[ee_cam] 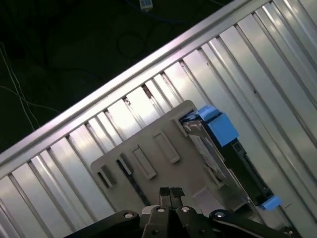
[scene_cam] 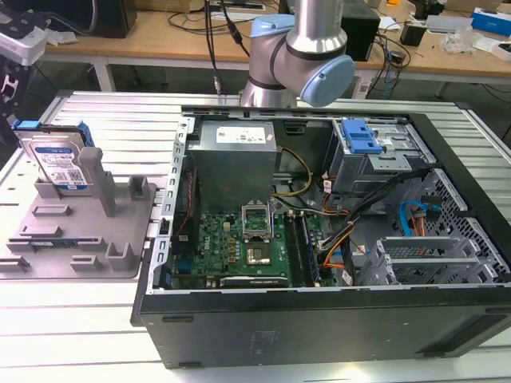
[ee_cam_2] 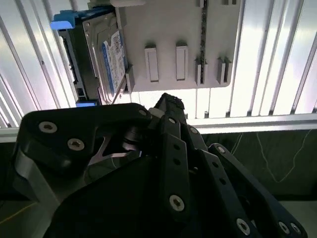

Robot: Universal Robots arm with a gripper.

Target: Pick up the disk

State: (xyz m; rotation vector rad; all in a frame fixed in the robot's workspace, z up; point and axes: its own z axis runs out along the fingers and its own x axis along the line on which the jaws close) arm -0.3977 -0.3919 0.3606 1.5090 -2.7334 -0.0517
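Note:
The disk [scene_cam: 57,159] is a silver hard drive with a white-and-blue label and blue side rails. It stands on edge in the grey fixture [scene_cam: 80,231] at the exterior view's left. Both wrist views look down on it: the disk [ee_cam_2: 106,59] [ee_cam: 218,158] leans against an upright post at one side of the fixture [ee_cam_2: 168,29] [ee_cam: 148,163]. My gripper [ee_cam: 169,192] [ee_cam_2: 168,101] hangs high beyond the fixture's left edge, well apart from the disk. Its fingertips are pressed together with nothing between them.
An open computer case [scene_cam: 319,319] fills the middle and right of the ribbed metal table [scene_cam: 120,112], with its motherboard [scene_cam: 239,247], cables and a blue-latched drive bay [scene_cam: 361,140]. The arm's base [scene_cam: 295,56] stands behind the case. Benches with clutter line the back.

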